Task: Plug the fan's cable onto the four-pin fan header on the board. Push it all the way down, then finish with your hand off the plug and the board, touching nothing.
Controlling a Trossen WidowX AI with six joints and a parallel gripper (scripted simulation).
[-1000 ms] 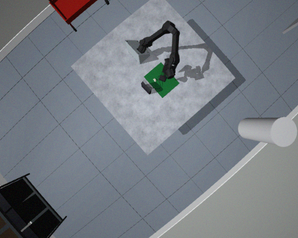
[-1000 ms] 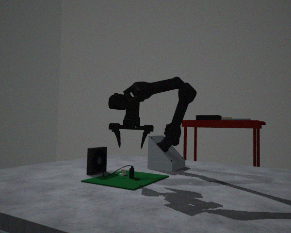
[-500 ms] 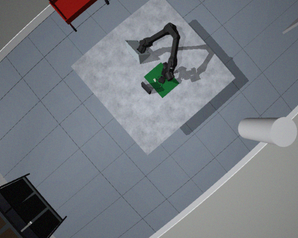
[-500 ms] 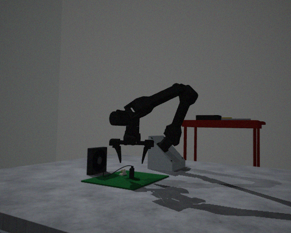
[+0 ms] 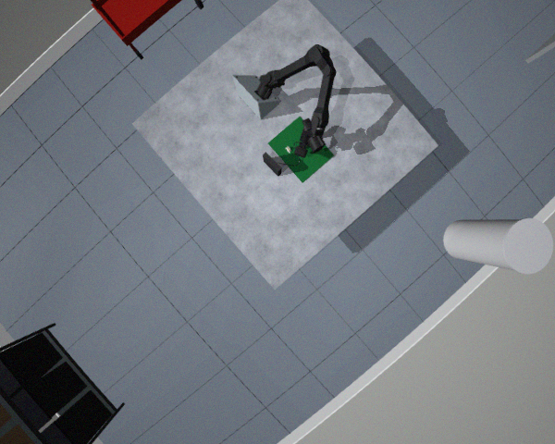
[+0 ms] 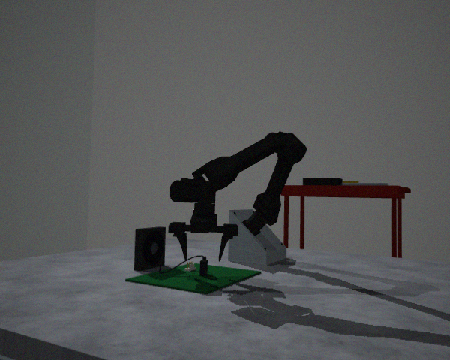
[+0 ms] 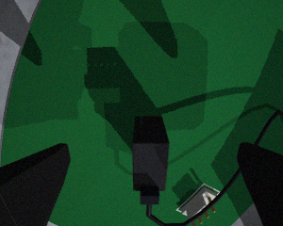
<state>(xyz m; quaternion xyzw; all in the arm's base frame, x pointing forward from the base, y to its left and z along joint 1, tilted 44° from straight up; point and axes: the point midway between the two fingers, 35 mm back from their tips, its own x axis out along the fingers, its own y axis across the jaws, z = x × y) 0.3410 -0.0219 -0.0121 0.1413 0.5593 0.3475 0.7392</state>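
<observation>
The fan's black plug point(image 6: 204, 268) point(image 7: 150, 165) stands upright on the green board point(image 5: 303, 175) point(image 6: 163, 280) point(image 7: 236, 28), beside the header and apart from it. The white four-pin header point(image 5: 288, 149) point(image 6: 190, 268) point(image 7: 197, 201) has its pins bare. The black cable point(image 6: 175, 266) point(image 7: 279, 112) loops from the plug past the header to the fan point(image 5: 271, 164) point(image 6: 149, 247). My gripper point(image 6: 202, 260) point(image 7: 156, 153) is wide open and points down above the board. Its fingers are on either side of the plug in the wrist view, with gaps on both sides. The plug is hidden under the arm in the top view.
The fan stands upright at the board's edge. The arm's grey wedge base point(image 5: 249, 97) point(image 6: 246, 246) is on the same pale table top point(image 5: 220, 166). A red table point(image 6: 345, 191) stands beyond it, and a white cylinder point(image 5: 526, 246) stands away from the table.
</observation>
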